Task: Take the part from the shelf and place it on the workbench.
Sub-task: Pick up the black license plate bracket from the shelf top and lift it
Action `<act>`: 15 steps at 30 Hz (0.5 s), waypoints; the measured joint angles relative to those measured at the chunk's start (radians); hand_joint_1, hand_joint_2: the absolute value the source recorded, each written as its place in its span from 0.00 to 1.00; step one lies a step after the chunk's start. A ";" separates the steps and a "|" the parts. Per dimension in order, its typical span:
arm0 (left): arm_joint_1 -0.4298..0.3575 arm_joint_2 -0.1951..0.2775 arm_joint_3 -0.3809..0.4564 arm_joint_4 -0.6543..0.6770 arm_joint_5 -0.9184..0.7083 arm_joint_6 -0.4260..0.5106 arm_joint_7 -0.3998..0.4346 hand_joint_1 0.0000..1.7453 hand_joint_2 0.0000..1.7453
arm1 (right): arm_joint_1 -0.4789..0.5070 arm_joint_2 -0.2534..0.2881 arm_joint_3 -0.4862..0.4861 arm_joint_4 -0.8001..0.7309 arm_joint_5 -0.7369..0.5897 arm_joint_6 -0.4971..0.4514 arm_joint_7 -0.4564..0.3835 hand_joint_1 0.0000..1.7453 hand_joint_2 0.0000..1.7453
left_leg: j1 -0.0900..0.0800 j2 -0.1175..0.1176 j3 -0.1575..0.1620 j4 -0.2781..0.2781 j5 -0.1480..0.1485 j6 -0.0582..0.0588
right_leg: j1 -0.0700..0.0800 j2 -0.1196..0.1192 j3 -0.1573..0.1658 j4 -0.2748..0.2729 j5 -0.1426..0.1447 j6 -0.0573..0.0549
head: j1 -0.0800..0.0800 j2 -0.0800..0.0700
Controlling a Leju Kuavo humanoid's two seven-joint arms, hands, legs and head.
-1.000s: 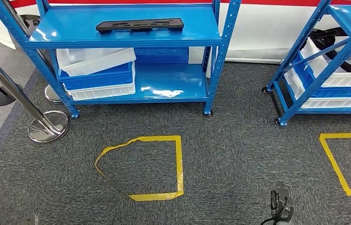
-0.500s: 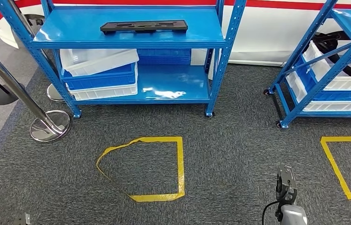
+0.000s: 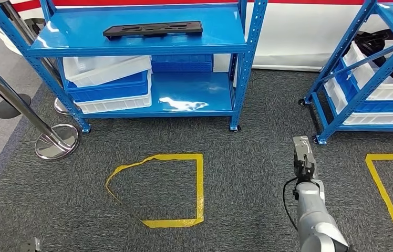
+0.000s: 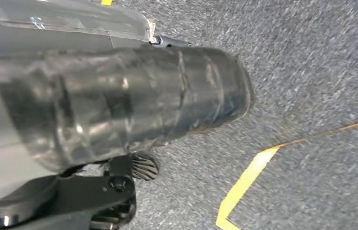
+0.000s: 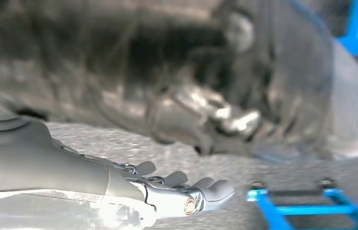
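Nearest to me, my right hand (image 3: 303, 157) reaches forward over the grey carpet (image 3: 247, 157), at the end of my silver forearm (image 3: 312, 212) that comes in from the lower right of the head view. It holds nothing. In the right wrist view its fingers (image 5: 206, 188) lie stretched out side by side, and nothing sits between them. Of my left hand (image 4: 119, 189) I can see a little dark mechanism in the left wrist view, low over the carpet beside a strip of yellow tape; whether its fingers are apart or together I cannot tell.

On the floor, to the left of my right hand, a square of yellow tape (image 3: 200, 184) is stuck to the carpet, its left side peeled and crumpled inward. A second taped square (image 3: 381, 181) lies off to the right.

Further on stands the blue shelf (image 3: 247, 68) on small feet. Its lower level carries stacked white and blue bins (image 3: 111, 84) on the left. Left of the shelf are chrome barrier posts (image 3: 52, 142) on round bases.

The part (image 3: 153, 29), a long flat black piece with cut-outs, lies on the top level of that shelf, lengthwise along it. It is well apart from my right hand, far ahead and to the left.

A second blue shelf (image 3: 341, 94) with bins stands at the right.
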State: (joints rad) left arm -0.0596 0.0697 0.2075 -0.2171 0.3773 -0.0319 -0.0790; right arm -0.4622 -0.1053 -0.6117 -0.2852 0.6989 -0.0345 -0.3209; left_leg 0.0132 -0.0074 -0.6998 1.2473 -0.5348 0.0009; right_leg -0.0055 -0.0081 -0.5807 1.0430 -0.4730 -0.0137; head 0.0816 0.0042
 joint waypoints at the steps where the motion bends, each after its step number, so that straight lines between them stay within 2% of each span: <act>1: -0.001 0.002 0.000 0.001 -0.002 0.002 0.002 0.00 0.00 | -0.016 0.006 0.022 -0.007 -0.004 -0.001 0.011 0.00 0.00 | -0.009 0.001 0.025 -0.067 0.041 0.016 | 0.003 0.000 0.005 -0.001 -0.003 -0.002 | 0.000 0.000; 2: -0.001 0.005 -0.002 0.002 -0.004 0.004 0.005 0.00 0.00 | -0.033 0.012 0.047 -0.013 -0.009 -0.003 0.023 0.00 0.00 | -0.016 0.002 0.051 -0.128 0.072 0.030 | 0.006 0.000 0.009 -0.002 -0.005 -0.003 | 0.002 0.000; 3: -0.002 0.008 -0.003 0.003 -0.007 0.007 0.008 0.00 0.00 | -0.048 0.016 0.074 -0.019 -0.015 -0.005 0.035 0.00 0.00 | -0.023 0.004 0.069 -0.174 0.090 0.042 | 0.006 0.000 0.009 -0.002 -0.006 -0.001 | 0.003 0.000; 4: -0.002 0.011 -0.005 0.004 -0.009 0.011 0.011 0.00 0.00 | -0.060 0.021 0.103 -0.025 -0.021 -0.006 0.048 0.00 0.00 | -0.028 0.006 0.078 -0.197 0.094 0.049 | 0.005 0.000 0.007 -0.003 -0.006 0.002 | 0.004 0.000; 6: -0.002 0.014 -0.008 0.005 -0.016 0.020 0.018 0.00 0.00 | -0.080 0.027 0.157 -0.042 -0.035 -0.010 0.072 0.00 0.00 | -0.031 0.006 0.087 -0.220 0.094 0.051 | 0.004 -0.002 0.006 -0.010 -0.001 0.011 | 0.003 0.000; 8: -0.002 0.016 -0.010 0.006 -0.022 0.031 0.025 0.00 0.00 | -0.099 0.035 0.209 -0.061 -0.048 -0.013 0.094 0.00 0.00 | -0.024 0.005 0.103 -0.251 0.102 0.052 | 0.006 -0.001 0.002 0.001 -0.014 0.020 | 0.004 0.000; 9: -0.004 0.016 -0.012 0.006 -0.025 0.036 0.028 0.00 0.00 | -0.111 0.038 0.236 -0.070 -0.055 -0.014 0.105 0.00 0.00 | -0.019 0.005 0.112 -0.264 0.106 0.053 | 0.006 0.002 -0.011 0.033 -0.031 0.024 | 0.005 0.000; 10: -0.005 0.016 -0.013 0.007 -0.027 0.041 0.031 0.00 0.00 | -0.122 0.040 0.267 -0.078 -0.062 -0.016 0.116 0.00 0.00 | -0.016 0.004 0.118 -0.271 0.109 0.054 | 0.004 0.004 -0.038 0.086 -0.056 0.027 | 0.006 0.000; 12: -0.007 0.016 -0.015 0.007 -0.033 0.052 0.039 0.00 0.00 | -0.141 0.043 0.330 -0.095 -0.078 -0.020 0.138 0.00 0.00 | -0.013 0.001 0.121 -0.272 0.107 0.055 | -0.003 0.007 -0.106 0.213 -0.097 0.036 | 0.006 0.000; 13: -0.007 0.015 -0.016 0.008 -0.036 0.057 0.041 0.00 0.00 | -0.146 0.044 0.362 -0.103 -0.085 -0.022 0.147 0.00 0.00 | -0.012 -0.001 0.122 -0.271 0.105 0.053 | -0.007 0.007 -0.130 0.249 -0.098 0.041 | 0.006 0.000; 14: -0.006 0.015 -0.018 0.009 -0.039 0.061 0.044 0.00 0.00 | -0.151 0.046 0.389 -0.110 -0.092 -0.023 0.154 0.00 0.00 | -0.009 -0.003 0.124 -0.268 0.102 0.050 | -0.012 0.007 -0.136 0.247 -0.080 0.047 | 0.006 0.000; 15: -0.006 0.015 -0.020 0.009 -0.041 0.065 0.045 0.00 0.00 | -0.155 0.047 0.411 -0.117 -0.097 -0.024 0.159 0.00 0.00 | -0.006 -0.006 0.126 -0.262 0.097 0.045 | -0.017 0.007 -0.122 0.204 -0.043 0.051 | 0.006 0.000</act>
State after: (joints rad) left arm -0.0658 0.0851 0.1875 -0.2079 0.3363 0.0328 -0.0341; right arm -0.6172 -0.0580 -0.2003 -0.4023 0.6015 -0.0583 -0.1622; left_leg 0.0074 -0.0130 -0.5741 0.9849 -0.4377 0.0456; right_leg -0.0227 -0.0016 -0.7023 1.2474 -0.5162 0.0378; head 0.0876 0.0042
